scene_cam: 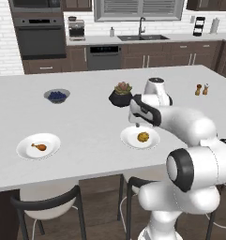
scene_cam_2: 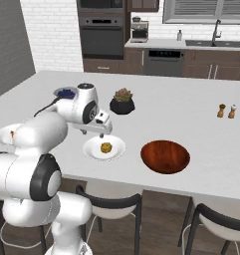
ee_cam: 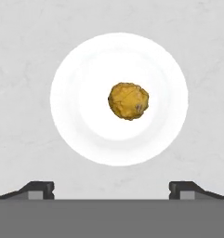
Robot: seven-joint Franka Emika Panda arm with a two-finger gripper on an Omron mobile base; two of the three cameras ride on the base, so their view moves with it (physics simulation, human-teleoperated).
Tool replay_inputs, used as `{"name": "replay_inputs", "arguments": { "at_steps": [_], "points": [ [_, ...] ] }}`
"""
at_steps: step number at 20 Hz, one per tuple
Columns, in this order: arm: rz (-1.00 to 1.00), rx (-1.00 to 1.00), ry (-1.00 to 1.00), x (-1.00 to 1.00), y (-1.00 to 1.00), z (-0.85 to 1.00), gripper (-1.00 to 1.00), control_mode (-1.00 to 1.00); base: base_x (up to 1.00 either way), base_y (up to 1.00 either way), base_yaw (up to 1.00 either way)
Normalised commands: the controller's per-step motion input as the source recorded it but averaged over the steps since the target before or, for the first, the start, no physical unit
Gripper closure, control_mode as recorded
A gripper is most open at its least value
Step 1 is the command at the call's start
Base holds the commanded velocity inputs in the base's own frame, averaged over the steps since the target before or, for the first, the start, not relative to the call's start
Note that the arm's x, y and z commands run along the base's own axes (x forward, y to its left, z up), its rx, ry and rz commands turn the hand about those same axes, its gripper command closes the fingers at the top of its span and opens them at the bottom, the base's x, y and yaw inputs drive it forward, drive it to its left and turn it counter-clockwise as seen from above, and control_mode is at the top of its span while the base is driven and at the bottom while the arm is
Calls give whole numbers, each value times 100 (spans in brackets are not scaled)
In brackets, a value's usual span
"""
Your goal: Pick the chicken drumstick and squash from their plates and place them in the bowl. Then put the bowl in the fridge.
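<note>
Yellow-orange squash [ee_cam: 128, 101] centred on white plate [ee_cam: 76, 69] on tabletop [scene_cam_2: 191, 99], tool [ee_cam: 111, 188] poised above the plate's edge with fingers spread wide and empty, not yet aligned for descent; bowl [scene_cam_2: 165, 156] waiting just beside.

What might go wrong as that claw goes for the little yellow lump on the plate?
The open claw sits toward one edge of the plate, not centred on the squash, so a straight descent may miss it. The squash is rounded and lumpy, so it could roll or slip out. The bowl stands apart from the plate, so a loose grip might drop it on the way.
</note>
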Motion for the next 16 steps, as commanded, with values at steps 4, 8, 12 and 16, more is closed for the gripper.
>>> {"name": "replay_inputs", "arguments": {
  "at_steps": [4, 8, 12, 16],
  "points": [
    [-9, 1, 6, 47, -15, -45, -100, -100, 0, 0, 0],
    [-6, 0, 7, 29, -7, -40, -100, -100, 0, 0, 0],
    [-6, 0, 5, 28, -2, -43, -100, -100, 0, 0, 0],
    [-5, 0, 5, 35, -5, -48, -100, -100, 0, 0, 0]
  ]
}}
